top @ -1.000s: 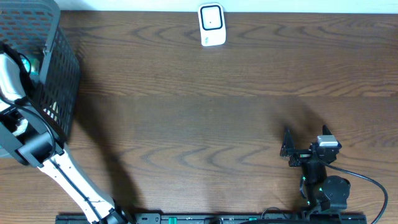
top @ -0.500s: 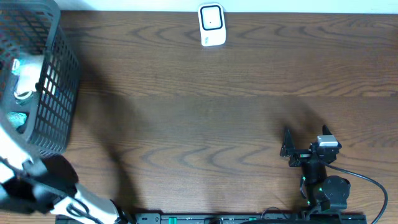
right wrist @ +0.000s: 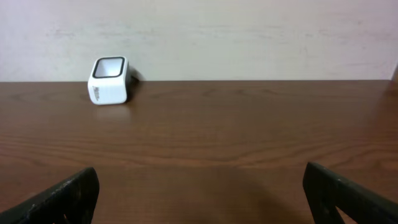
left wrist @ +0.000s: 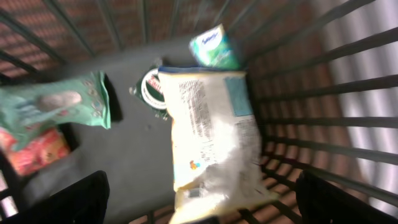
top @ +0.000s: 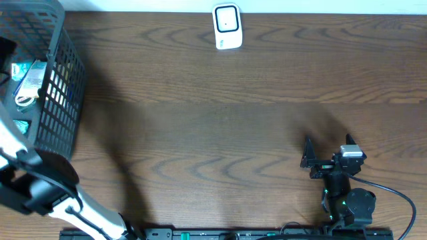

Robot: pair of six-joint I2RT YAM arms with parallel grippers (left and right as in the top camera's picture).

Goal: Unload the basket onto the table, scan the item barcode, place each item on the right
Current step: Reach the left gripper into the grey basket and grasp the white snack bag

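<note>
**Pale bag lies in the basket, both pincers empty**

The left pincer [left wrist: 200,198] hangs over the inside of the black wire basket [top: 65,80], its two fingers spread wide at the lower corners of the wrist view and gripping nothing. Below it a pale bag [left wrist: 211,130] with printed text lies flat on the basket floor, close to one wall and clear of both fingers. Around the bag are a green pouch [left wrist: 56,102], a small green-and-white pack [left wrist: 214,46], a round item [left wrist: 151,90] partly under the bag's upper edge, and a red-orange packet [left wrist: 34,149]. The basket stands at the left end of the worktop [top: 220,120]. The white scanner [top: 227,27] stands at the far edge, well apart from the basket. The right pincer [right wrist: 199,186] hovers low at the near right, wide open and empty, facing the scanner.
</note>
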